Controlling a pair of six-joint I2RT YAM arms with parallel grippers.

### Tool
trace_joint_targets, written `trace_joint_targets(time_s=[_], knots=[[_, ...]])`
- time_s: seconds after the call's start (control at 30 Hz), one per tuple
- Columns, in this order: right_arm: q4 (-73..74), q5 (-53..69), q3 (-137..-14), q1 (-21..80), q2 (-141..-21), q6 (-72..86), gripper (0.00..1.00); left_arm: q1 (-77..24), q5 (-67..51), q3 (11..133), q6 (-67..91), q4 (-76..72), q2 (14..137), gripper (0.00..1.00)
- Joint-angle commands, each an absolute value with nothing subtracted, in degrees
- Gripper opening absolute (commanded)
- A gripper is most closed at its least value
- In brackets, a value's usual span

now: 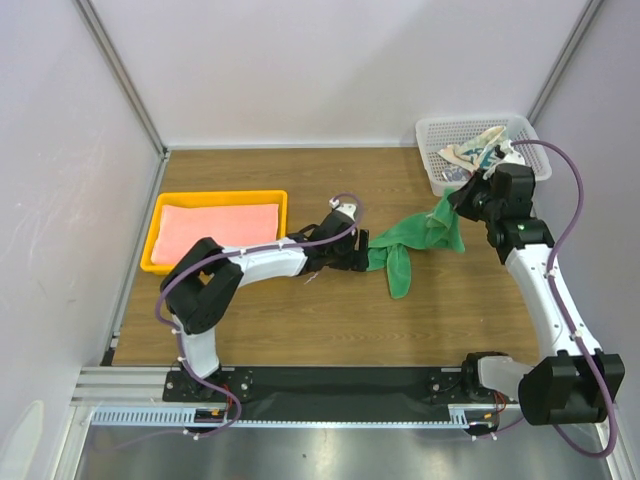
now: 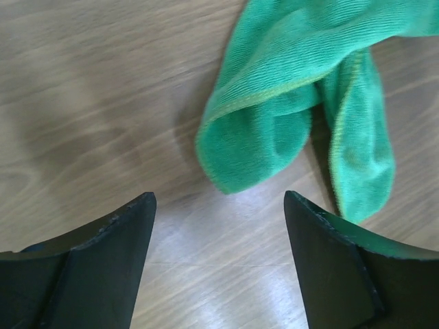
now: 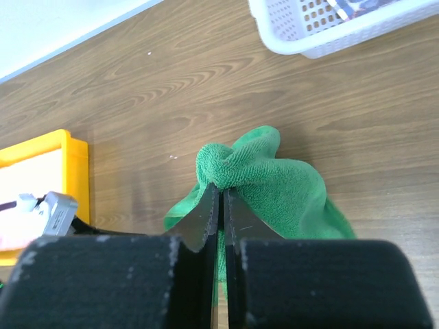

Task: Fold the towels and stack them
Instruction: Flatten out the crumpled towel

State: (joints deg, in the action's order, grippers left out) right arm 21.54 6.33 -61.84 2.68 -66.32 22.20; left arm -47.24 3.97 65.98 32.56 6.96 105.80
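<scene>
The green towel (image 1: 415,240) lies crumpled on the wooden table, one end raised toward the right. My right gripper (image 1: 462,200) is shut on a bunched fold of the green towel (image 3: 274,185) and holds that end up. My left gripper (image 1: 362,248) is open and empty just left of the towel's low end (image 2: 274,130). The salmon-pink towel (image 1: 218,228) lies folded flat in the yellow tray (image 1: 215,197). The white-and-teal patterned towel (image 1: 478,152) lies crumpled in the white mesh basket (image 1: 432,130).
The basket (image 3: 329,34) stands at the far right corner, the tray (image 3: 68,164) at the left. Grey walls close the table on three sides. Bare wood lies in front of the green towel.
</scene>
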Motion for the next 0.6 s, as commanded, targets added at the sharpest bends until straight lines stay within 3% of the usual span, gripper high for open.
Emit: trace_joint_targets(time_s=[0.0,0.17,0.33,0.43,0.47,0.53,0.57], knots=[[21.00,6.95,-64.68,1.67,-67.32,21.62,0.00,-47.64,0.89,64.52,32.70,0.18,105.73,0.79],[23.02,6.59,-67.06,0.88,-68.29,21.53,0.00,-47.64,-1.58,67.50,32.17,-0.71,109.07,0.66],[25.31,5.89,-70.04,0.88,-68.82,21.53,0.00,-47.55,-0.18,67.94,32.35,2.11,110.56,0.64],[24.70,7.02,-71.01,0.88,-68.64,22.85,0.00,-47.55,-0.18,67.24,31.99,0.27,111.18,0.47],[24.78,7.21,-71.54,0.88,-68.82,23.03,0.00,-47.64,-0.18,67.41,31.73,0.18,111.18,0.32],[26.80,6.77,-73.38,0.88,-68.99,23.11,0.00,-47.46,2.00,67.85,30.07,0.35,109.26,0.19],[27.68,6.25,-74.95,0.88,-68.65,23.03,0.00,-47.46,3.24,67.94,29.19,0.79,108.20,0.00]])
